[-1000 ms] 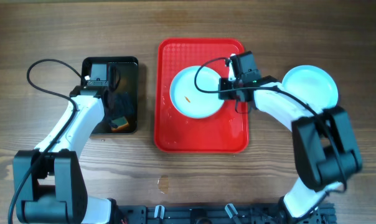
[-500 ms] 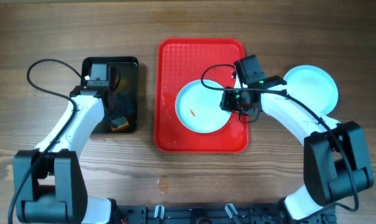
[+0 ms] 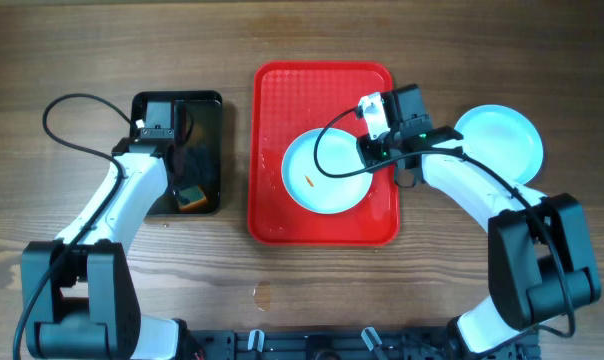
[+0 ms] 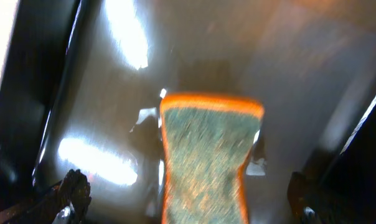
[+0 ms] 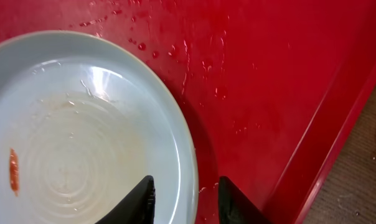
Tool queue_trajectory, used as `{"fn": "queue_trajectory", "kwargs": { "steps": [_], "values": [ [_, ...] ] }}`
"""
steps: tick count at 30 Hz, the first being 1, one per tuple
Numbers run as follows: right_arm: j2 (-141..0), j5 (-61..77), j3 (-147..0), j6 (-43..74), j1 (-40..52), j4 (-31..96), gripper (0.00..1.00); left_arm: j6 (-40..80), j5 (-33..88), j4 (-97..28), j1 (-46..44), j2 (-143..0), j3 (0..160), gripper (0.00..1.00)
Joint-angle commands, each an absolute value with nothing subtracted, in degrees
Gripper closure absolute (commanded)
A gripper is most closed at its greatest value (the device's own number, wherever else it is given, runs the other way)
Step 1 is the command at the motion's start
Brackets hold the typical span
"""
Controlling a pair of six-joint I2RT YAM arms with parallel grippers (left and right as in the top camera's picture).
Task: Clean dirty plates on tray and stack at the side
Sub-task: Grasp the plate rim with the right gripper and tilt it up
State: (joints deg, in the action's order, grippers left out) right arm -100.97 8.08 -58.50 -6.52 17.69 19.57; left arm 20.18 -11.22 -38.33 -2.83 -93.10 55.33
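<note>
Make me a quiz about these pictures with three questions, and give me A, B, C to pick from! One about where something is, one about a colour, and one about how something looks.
1. Where is the sponge?
A) in the black tray
B) on the wooden table
C) inside a cup

2. What colour is the tray that holds the plate?
A) blue
B) red
C) green

3. How does that plate look?
A) broken in pieces
B) spotless
C) dirty, with an orange smear

Answers:
1 A: the overhead view shows the sponge lying in the black tray.
2 B: the tray is bright red all round the plate.
3 C: the smear sits near the plate's middle.
</note>
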Motion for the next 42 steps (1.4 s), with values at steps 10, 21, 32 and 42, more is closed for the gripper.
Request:
{"fn": "queue_trajectory", "kwargs": {
  "steps": [10,21,32,42],
  "values": [
    [-106.26,6.39,-57.69,23.81,17.65,24.69,0.94,19.90,11.79,-45.21,-2.72,-92.99,55.40,0.00],
    [-105.84,10.02,-57.69,30.96,17.61,29.21,0.76,19.88,11.73,-47.64,-2.70,-91.18,56.27,0.00],
    [-105.86,9.87,-57.67,11.99,17.61,24.29,0.85,25.17,3.18,-45.80,-2.76,-90.21,56.97,0.04],
    [-105.86,9.87,-57.67,12.01,17.61,24.27,0.84,30.46,-2.44,-35.07,-2.83,-98.17,51.57,0.96]
  ]
}}
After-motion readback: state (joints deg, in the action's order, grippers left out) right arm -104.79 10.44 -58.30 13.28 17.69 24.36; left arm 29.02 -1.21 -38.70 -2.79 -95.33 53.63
